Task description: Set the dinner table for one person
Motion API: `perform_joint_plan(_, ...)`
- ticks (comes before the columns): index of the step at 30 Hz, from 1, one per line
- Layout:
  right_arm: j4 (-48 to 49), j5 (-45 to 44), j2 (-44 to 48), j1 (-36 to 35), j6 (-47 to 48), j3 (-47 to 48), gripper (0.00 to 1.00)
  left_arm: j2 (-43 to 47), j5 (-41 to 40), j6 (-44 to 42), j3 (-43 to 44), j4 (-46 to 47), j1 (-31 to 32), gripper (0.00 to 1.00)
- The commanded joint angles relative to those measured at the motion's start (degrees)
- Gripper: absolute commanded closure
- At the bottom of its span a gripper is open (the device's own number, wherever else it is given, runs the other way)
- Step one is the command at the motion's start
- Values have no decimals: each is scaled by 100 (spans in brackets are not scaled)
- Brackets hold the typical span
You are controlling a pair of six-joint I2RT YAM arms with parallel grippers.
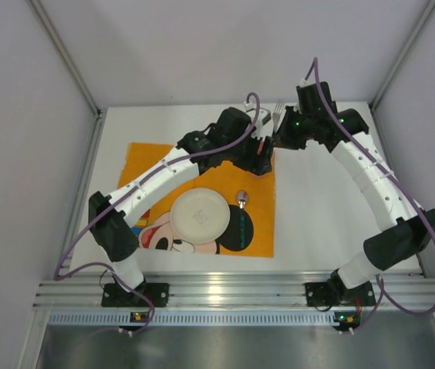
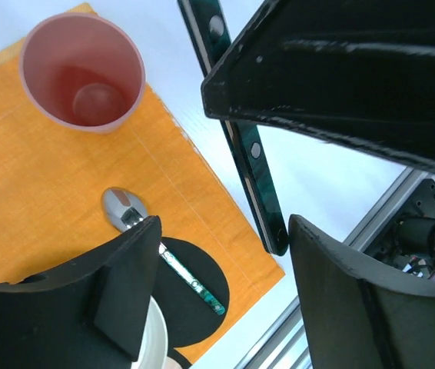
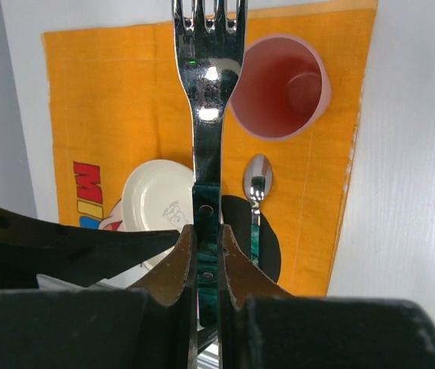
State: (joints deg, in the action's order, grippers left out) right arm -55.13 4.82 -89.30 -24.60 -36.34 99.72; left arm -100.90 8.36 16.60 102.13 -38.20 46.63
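The white dinner table (image 1: 325, 207) carries an orange cartoon-mouse placemat (image 1: 148, 165). On the mat lie a small white plate (image 1: 200, 216) and a spoon (image 1: 242, 198) with a green handle. A pink cup (image 2: 83, 73) stands upright on the mat's far right corner and also shows in the right wrist view (image 3: 283, 84). My right gripper (image 3: 206, 238) is shut on the green handle of a fork (image 3: 208, 77), held in the air above the mat's far right edge (image 1: 278, 113). My left gripper (image 2: 221, 300) is open and empty, just beside the fork handle (image 2: 248, 154) and above the cup.
A ribbed aluminium rail (image 1: 240, 290) runs along the table's near edge. Grey walls close in the left, right and far sides. Both grippers (image 1: 262, 154) (image 1: 279, 134) are close together at the mat's far right corner.
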Motion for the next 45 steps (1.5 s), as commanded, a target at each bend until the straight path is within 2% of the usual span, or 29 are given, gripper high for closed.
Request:
perform_joint_plan(1, 126, 185, 474, -45, -242, 47, 100, 343, 34, 150, -202, 313, 39, 29)
perform_joint_plan(5, 152, 362, 554, -141, -531, 82, 100, 238, -1, 229, -53, 260, 118, 43)
perform_joint_plan(14, 178, 476, 598, -668, -875, -102, 100, 238, -159, 256, 132, 225, 153, 63)
perform_joint_plan(15, 205, 459, 589, -739, -910, -172, 100, 220, -159, 256, 167, 181, 145, 70)
perform_joint_plan(17, 284, 450, 589, -914, -989, -234, 100, 238, -142, 230, 176, 137, 144, 76)
perform_joint_plan(18, 310, 441, 589, -1028, -998, -304, 100, 246, -150, 221, 159, 111, 153, 87)
perform_joint_plan(20, 363, 423, 580, -1108, -1033, -348, 100, 316, -159, 203, 97, 49, 153, 100)
perform_joint_plan(24, 416, 379, 554, -1170, -1025, -340, 100, 676, -361, 107, -420, 137, 136, 100)
perform_joint_plan(25, 416, 362, 545, -1179, -964, -313, 96, 773, -527, 72, -535, 137, 118, 100)
perform_joint_plan(27, 372, 274, 536, -1179, -910, -199, 71, 1072, -546, 45, -885, 137, -48, 100)
perform_joint_plan(28, 354, 204, 536, -1170, -858, -173, 48, 1299, -433, 62, -1009, 137, -153, 100)
perform_joint_plan(29, 319, 169, 527, -1170, -823, -138, 39, 1397, -327, 80, -1158, 163, -276, 100)
perform_joint_plan(30, 241, 125, 527, -1152, -788, -33, 36, 1511, -204, 106, -1456, 181, -582, 100)
perform_joint_plan(32, 109, 28, 510, -1109, -691, 143, 35, 1784, 418, 168, -1773, 268, -935, 100)
perform_joint_plan(33, 12, 2, 527, -1074, -664, 205, 35, 1837, 725, 177, -2097, 277, -1398, 100)
perform_joint_plan(35, -50, -51, 606, -1021, -585, 319, 35, 1925, 1401, 203, -2415, 278, -1822, 100)
perform_joint_plan(36, -120, -69, 641, -960, -542, 442, 35, 1917, 1562, 134, -2695, 243, -2233, 100)
perform_joint_plan(38, -208, -78, 747, -880, -480, 644, 35, 1951, 1817, 63, -2995, 138, -2752, 100)
perform_joint_plan(41, -375, -78, 852, -722, -357, 759, 34, 2022, 1932, -95, -3312, 75, -3159, 100)
perform_joint_plan(45, -463, -25, 1002, -511, -242, 575, 34, 2013, 1933, -114, -3568, -65, -3845, 100)
